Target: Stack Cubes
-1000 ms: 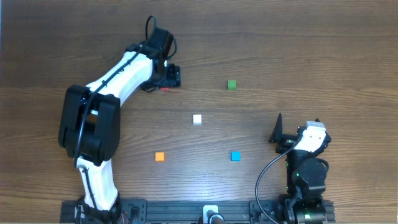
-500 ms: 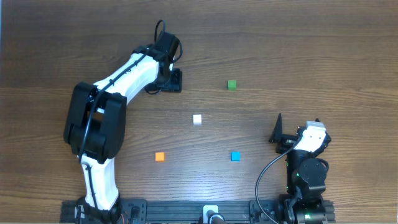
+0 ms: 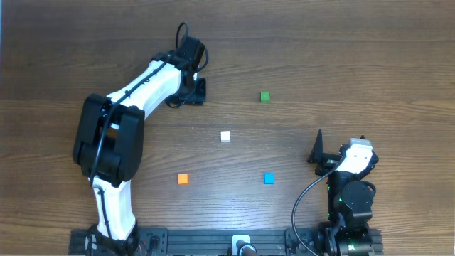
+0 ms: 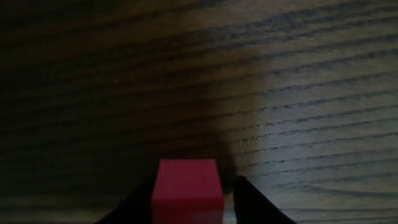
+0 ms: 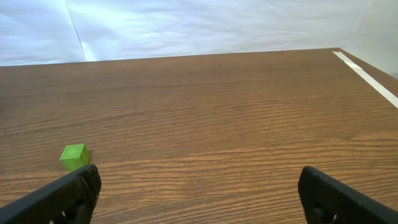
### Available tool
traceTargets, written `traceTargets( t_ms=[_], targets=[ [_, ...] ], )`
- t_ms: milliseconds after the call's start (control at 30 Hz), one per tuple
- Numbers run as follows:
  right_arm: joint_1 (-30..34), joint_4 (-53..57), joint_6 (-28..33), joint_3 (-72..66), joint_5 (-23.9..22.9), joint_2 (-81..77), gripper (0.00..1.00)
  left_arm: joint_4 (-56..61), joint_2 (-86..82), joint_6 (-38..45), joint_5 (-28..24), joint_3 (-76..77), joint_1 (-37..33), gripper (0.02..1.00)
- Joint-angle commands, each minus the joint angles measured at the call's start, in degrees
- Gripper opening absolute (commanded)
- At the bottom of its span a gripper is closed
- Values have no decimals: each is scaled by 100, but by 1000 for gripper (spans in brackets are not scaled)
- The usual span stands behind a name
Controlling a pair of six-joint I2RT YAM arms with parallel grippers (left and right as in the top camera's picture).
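A brown wooden counter [image 3: 370, 64] is being shown across the whole top view. The left arm [image 3: 135, 92] is being stretched from the lower left of the frame up to its upper middle. There its tool [image 3: 199, 90] is being held low over the counter. In the left wrist view a red cube [image 4: 186, 186] is being straddled by that tool. The jaws are being held open on either side of it, with a thin dark gap along one side. The cube is thus not being squeezed and is being carried by the counter. The right arm [image 3: 350, 192] is being held folded at the lower right, and its tool [image 5: 199, 177] is being held wide open around nothing.

Four other cubes are being carried by the counter, all well apart:
- a green cube [image 3: 265, 97], upper right of centre
- a white cube [image 3: 225, 136], near the middle
- an orange cube [image 3: 183, 179], lower left of centre
- a blue cube [image 3: 269, 178], lower right of centre
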State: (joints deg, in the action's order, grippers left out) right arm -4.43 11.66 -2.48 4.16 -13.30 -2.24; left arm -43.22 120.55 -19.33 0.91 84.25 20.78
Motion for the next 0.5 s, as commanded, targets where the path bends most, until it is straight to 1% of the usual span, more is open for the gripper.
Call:
traceTargets(
  t_ms=[33,233,500],
  targets=[
    [26,-9,44,-44,-52,37,993,-24,85,-216,22,129,-44,340],
    [26,-9,44,-44,-52,37,991,-35,59,-216,24,129,-44,266],
    [26,-9,44,-44,-52,37,991,-361,-629,-516,-37,131,-15,229]
  ],
)
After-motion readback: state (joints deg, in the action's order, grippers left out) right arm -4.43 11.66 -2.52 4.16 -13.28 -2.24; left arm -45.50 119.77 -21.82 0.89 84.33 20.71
